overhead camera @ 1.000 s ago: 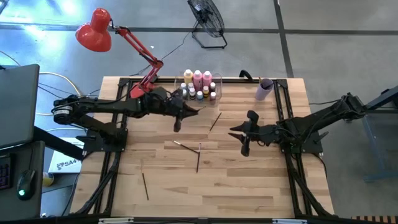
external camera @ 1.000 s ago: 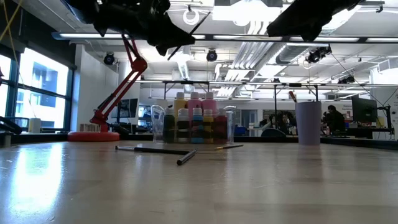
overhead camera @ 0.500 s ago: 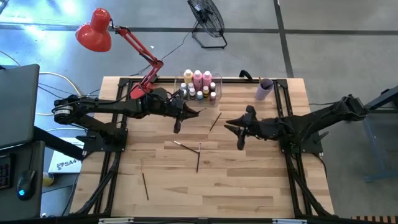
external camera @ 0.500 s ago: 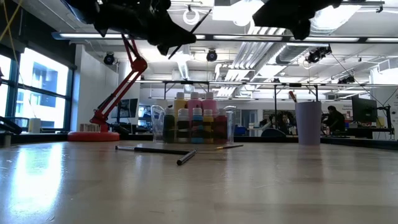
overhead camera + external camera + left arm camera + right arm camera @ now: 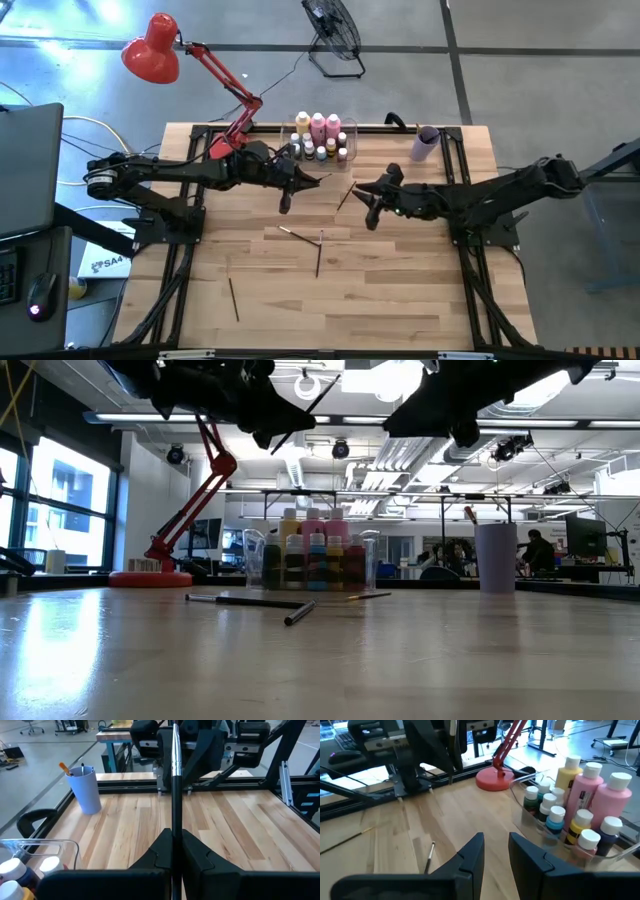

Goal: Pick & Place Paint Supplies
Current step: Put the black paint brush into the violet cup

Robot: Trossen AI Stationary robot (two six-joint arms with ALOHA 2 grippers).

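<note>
My left gripper (image 5: 172, 851) hovers over the table's far middle (image 5: 312, 180), shut on a thin dark paintbrush (image 5: 175, 780) with a silver ferrule. My right gripper (image 5: 496, 851) hangs open and empty just to its right (image 5: 368, 200), above a loose brush (image 5: 347, 195). More brushes lie flat on the wood (image 5: 300, 235), (image 5: 319, 255), (image 5: 233, 298). The pink and yellow-orange bottles (image 5: 592, 795) and small white-capped bottles (image 5: 555, 817) stand in the clear bin (image 5: 320, 140). The lilac cup (image 5: 425, 143) stands at the far right. My left gripper pinches the brush's dark handle (image 5: 173, 827) between its two fingers. The fingers come nearly level from the table's left. The brush sticks out past the fingertips, slanting upward (image 5: 318, 398), ferrule end (image 5: 176, 755) foremost, lifted clear of the table.
A red desk lamp (image 5: 160, 50) stands off the far left corner, its base (image 5: 495, 779) near the bin. The cup (image 5: 87, 790) holds an orange-tipped brush. Black frame rails (image 5: 190, 240) run along both table sides. The near half of the table holds only the scattered brushes.
My right gripper has moved toward the table's left and far edge, coming close to my left gripper and the bin, and has rolled a little. Its fingers keep the same gap. My left gripper and its brush have kept still.
</note>
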